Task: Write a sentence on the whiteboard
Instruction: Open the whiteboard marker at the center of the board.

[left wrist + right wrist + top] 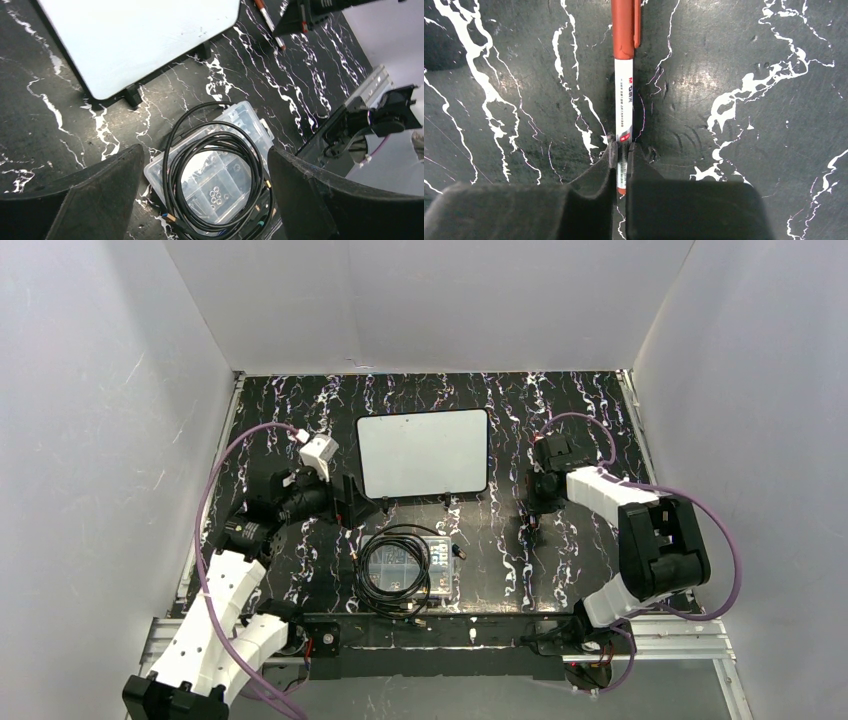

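A: Where is the whiteboard [422,453] sitting?

B: Middle of the black, white-veined bench [300,410], toward the far side, propped on its 2 small black feet. Its face shows plain white in both the top view and the left wrist view.

A: And the left claw [204,155]?

B: Its fingers are spread wide with nothing between them. It sits off the board's left edge, looking down at the board's near corner and at a clear plastic box [440,565] with a coiled black cable [395,570] lying on top. That box is just in front of the board, on the near side.

A: What about the right claw [621,152]?

B: Clamped on the tail end of a marker [623,95], which has a white barrel and a red cap. The cap is on and points away from the claw.

A: Is the marker off the bench?

B: I can't tell; it looks flat against it. It lies to the right of the board's near right corner, apart from the board
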You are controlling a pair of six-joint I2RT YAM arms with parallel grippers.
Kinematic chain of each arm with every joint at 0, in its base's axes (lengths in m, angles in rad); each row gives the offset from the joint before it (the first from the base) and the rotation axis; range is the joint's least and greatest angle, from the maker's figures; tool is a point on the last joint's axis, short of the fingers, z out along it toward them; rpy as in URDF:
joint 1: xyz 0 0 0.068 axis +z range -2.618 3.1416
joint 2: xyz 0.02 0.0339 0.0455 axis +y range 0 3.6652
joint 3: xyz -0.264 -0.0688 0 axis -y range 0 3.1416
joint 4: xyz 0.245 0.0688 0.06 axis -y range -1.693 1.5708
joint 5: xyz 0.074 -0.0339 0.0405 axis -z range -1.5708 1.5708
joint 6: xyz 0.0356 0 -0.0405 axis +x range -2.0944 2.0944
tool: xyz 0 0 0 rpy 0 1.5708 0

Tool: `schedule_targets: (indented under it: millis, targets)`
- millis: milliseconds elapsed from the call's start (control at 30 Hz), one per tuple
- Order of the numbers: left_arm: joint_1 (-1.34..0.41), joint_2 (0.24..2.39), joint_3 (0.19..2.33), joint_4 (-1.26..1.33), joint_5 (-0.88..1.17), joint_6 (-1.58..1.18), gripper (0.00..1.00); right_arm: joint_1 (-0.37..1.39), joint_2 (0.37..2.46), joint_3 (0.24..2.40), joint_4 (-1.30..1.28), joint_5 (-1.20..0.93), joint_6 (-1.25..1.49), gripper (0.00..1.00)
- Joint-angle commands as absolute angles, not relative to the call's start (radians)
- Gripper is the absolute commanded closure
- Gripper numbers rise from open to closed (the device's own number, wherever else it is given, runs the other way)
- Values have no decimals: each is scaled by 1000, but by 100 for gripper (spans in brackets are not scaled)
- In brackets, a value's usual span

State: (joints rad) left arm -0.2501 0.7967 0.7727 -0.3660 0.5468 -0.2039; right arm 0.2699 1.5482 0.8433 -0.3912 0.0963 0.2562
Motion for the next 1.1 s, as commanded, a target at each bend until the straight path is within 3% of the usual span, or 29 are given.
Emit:
schedule_targets:
  millis: [0,267,433,800,1067]
  targets:
    - [-314,779,763,-358,546,-145,10,275,1521,860,-400,64,249,99]
    - [-495,760,845,-356,511,68,11,289,1236,924,-600,-213,224,99]
    - [-634,789,886,-338,437,211,12,426,1135,1001,-740,-384,203,99]
    - [-1042,666,732,-420,86,358,17,797,1216,1024,-794,-541,169,99]
    - [-1209,713,698,-425,24,374,16,924,1347,1030,-856,-638,121,99]
